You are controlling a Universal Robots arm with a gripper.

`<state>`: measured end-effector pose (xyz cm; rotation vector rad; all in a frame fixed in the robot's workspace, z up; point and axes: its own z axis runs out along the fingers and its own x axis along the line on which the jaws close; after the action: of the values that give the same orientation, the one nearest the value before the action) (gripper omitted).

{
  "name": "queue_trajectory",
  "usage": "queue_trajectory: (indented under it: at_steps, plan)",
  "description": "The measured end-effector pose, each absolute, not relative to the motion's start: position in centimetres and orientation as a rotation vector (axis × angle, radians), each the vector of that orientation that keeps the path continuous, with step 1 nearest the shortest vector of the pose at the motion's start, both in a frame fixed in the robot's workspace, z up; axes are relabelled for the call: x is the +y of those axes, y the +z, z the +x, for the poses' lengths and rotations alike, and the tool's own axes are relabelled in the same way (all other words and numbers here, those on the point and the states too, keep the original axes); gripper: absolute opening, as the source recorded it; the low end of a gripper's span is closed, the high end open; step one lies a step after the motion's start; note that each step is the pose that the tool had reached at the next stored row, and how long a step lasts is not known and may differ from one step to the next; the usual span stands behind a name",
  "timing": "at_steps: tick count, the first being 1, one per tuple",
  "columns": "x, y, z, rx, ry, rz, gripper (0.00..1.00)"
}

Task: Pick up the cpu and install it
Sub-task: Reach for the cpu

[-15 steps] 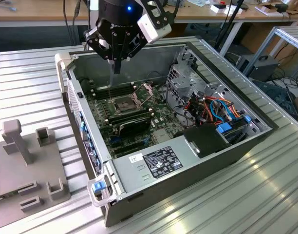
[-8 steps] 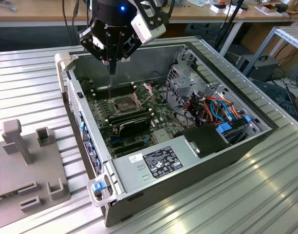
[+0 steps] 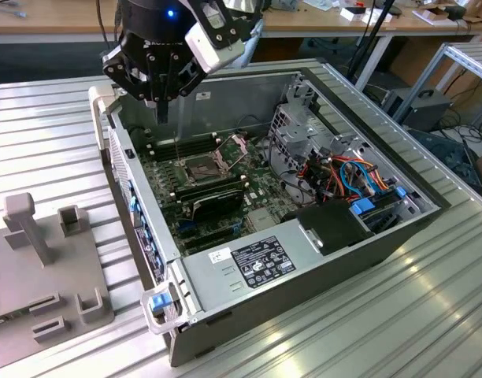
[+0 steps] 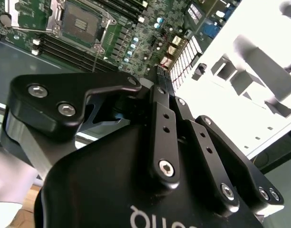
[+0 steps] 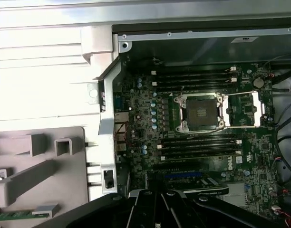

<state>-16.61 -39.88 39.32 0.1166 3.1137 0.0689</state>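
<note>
Ribbed metal bench (image 3: 52,126) is carrying the opened computer case (image 3: 249,315). Gripper (image 3: 162,110) is hanging over its motherboard (image 3: 257,187) near the socket (image 3: 202,167); it's closed.

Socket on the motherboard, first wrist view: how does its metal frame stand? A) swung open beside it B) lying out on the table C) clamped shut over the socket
A: the metal frame lies folded back beside the socket, whose dark contact field is uncovered.
</note>
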Motion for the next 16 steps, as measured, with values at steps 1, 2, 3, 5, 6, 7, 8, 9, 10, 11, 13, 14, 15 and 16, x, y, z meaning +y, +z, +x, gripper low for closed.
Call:
queue_trajectory:
  at_steps: [1, 2, 3, 5, 6, 7, 8, 9, 10, 11, 13, 14, 15, 16]
  plan:
    - [-39.9, 39.3, -16.8, 3.114, 0.069, 0.117, 0.11]
    - [-39.9, 39.3, -17.1, 3.114, 0.069, 0.117, 0.11]
    - [-39.9, 39.3, -17.3, 3.114, 0.069, 0.116, 0.11]
    - [-39.9, 39.3, -17.8, 3.114, 0.069, 0.117, 0.11]
    - [-39.9, 39.3, -18.1, 3.114, 0.069, 0.117, 0.11]
    - [-39.9, 39.3, -18.4, 3.114, 0.069, 0.117, 0.11]
    - [-39.9, 39.3, -18.6, 3.114, 0.069, 0.117, 0.11]
    - [-39.9, 39.3, -18.9, 3.114, 0.069, 0.116, 0.11]
    - [-39.9, 39.3, -19.3, 3.114, 0.069, 0.117, 0.11]
    - [-39.9, 39.3, -19.7, 3.114, 0.069, 0.117, 0.11]
    - [-39.9, 39.3, -20.3, 3.114, 0.069, 0.117, 0.11]
    - [-39.9, 39.3, -20.6, 3.114, 0.069, 0.116, 0.11]
    - [-39.9, 39.3, -20.8, 3.114, 0.069, 0.116, 0.11]
    - [-39.9, 39.3, -21.2, 3.114, 0.069, 0.117, 0.11]
